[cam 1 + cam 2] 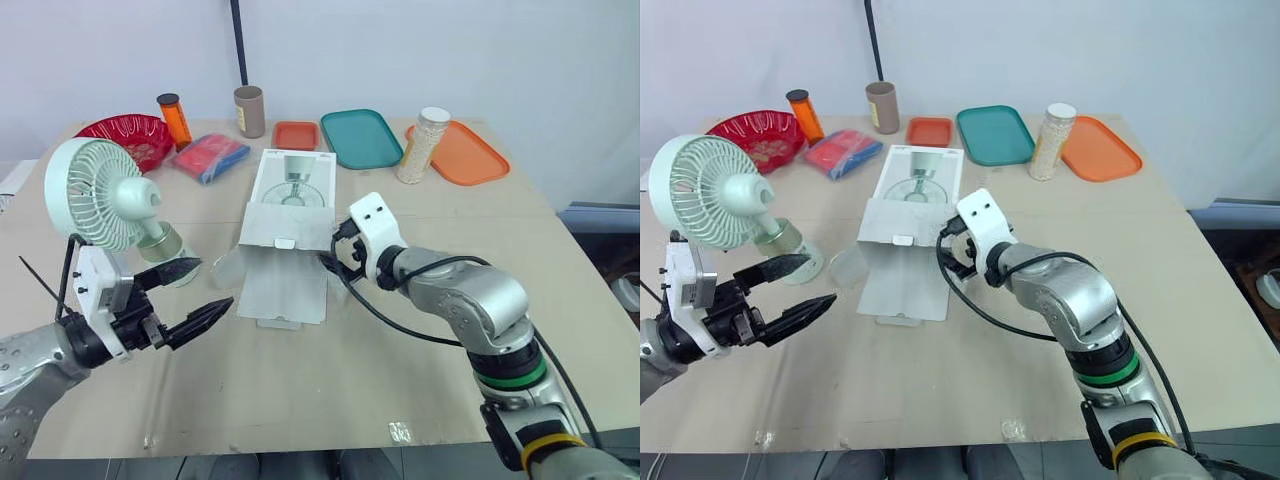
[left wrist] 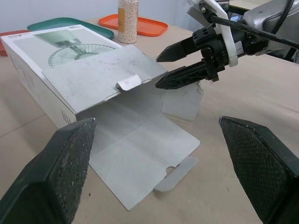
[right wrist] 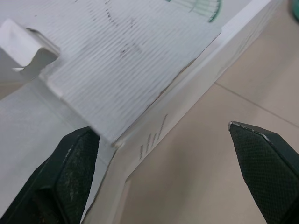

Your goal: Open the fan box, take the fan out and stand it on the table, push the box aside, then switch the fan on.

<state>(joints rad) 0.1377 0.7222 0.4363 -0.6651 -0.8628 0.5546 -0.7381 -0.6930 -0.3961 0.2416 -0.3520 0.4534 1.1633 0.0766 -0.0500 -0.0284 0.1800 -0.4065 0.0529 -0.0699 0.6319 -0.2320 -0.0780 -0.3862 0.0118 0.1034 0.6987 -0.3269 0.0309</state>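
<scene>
The pale green fan (image 1: pixel 100 195) stands on the table at the left, its base (image 1: pixel 165 245) beside the white fan box (image 1: pixel 290 195). The box lies in the middle of the table with its end flaps (image 2: pixel 140 154) folded open toward me. My left gripper (image 1: pixel 215 282) is open, well above the table just in front of the fan's base and left of the flaps, holding nothing. My right gripper (image 2: pixel 157 72) is open at the box's right front corner, one finger (image 3: pixel 70 182) by the lid flap's edge and the other (image 3: pixel 266 172) over bare table.
Along the back stand a red bowl (image 1: pixel 128 135), an orange bottle (image 1: pixel 174 118), a brown cup (image 1: pixel 250 110), a small red tray (image 1: pixel 296 134), a teal tray (image 1: pixel 360 138), a grain jar (image 1: pixel 422 145) and an orange tray (image 1: pixel 465 152). A blue and red packet (image 1: pixel 210 157) lies left of the box.
</scene>
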